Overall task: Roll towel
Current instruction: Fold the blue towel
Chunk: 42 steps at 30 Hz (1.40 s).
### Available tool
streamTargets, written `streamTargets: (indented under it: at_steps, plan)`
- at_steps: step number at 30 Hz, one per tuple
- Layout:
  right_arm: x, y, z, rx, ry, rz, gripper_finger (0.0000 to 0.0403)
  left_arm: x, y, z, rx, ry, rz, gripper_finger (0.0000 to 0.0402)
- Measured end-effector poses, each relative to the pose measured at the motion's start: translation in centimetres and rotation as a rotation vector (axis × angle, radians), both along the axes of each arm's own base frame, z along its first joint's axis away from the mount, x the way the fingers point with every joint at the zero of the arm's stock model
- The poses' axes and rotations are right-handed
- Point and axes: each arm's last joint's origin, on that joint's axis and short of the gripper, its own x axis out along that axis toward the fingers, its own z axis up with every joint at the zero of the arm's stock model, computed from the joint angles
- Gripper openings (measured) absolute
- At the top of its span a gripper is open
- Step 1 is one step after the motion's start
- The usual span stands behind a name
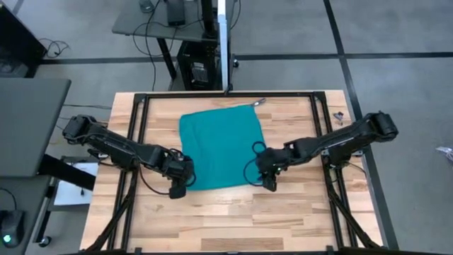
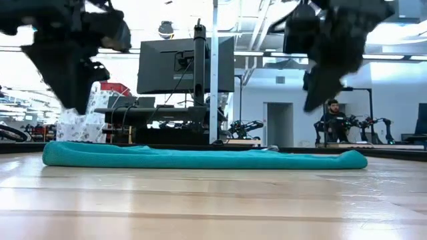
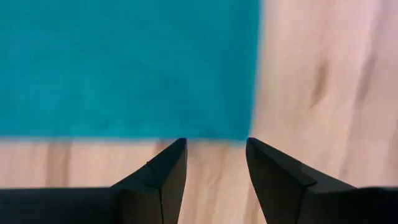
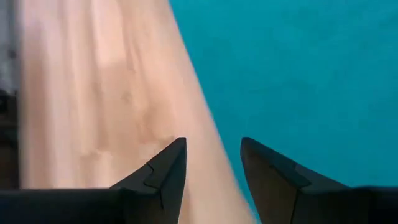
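Observation:
The teal towel (image 1: 221,149) lies spread flat on the wooden table (image 1: 226,219), a low band in the low view (image 2: 200,158). My left gripper (image 1: 178,190) hangs open above the table just off the towel's near left corner (image 3: 242,127), its fingers (image 3: 214,168) with nothing between them. My right gripper (image 1: 269,184) hangs open above the towel's near right corner, over the towel's right edge (image 4: 205,112), with an empty gap (image 4: 212,168). In the low view both grippers (image 2: 75,100) (image 2: 315,100) are well clear of the cloth.
Black frame rails (image 1: 139,134) (image 1: 324,134) run along the table's left, right and far sides. A small metal piece (image 1: 256,102) lies at the towel's far right corner. Bare wood spans the near half. Beyond the table stand a monitor (image 2: 185,65) and a seated person (image 2: 330,120).

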Motion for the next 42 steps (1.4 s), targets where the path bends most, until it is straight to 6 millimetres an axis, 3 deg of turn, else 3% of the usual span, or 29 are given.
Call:
streamTargets:
  at_steps: [5,10,16,25,33,42]
  plan:
    - [-0.3,-1.5,-1.0,-0.104,0.082,-0.085,0.0148,0.6,0.7,-0.4,0.094,-0.024,0.038,0.015]
    - [0.6,-3.5,-1.6,-0.106,0.089,-0.19,0.0148,0.7,4.2,-0.5,0.158,0.03,0.191,0.015]
    - [1.7,-4.4,-4.4,-0.171,0.154,-0.133,0.0148,0.4,6.8,-2.4,0.127,0.039,0.202,0.015]
    - [3.3,-3.2,-8.3,-0.221,0.191,-0.022,0.0148,-0.8,6.7,-5.9,0.047,0.01,0.183,0.015]
    - [3.1,-3.0,-8.9,-0.265,0.229,0.053,0.0148,-3.0,6.7,-8.1,0.05,0.119,0.212,0.015]
    - [2.6,-3.0,-9.1,-0.266,0.291,0.074,0.0148,-4.2,6.8,-7.8,0.062,0.193,0.21,0.015]
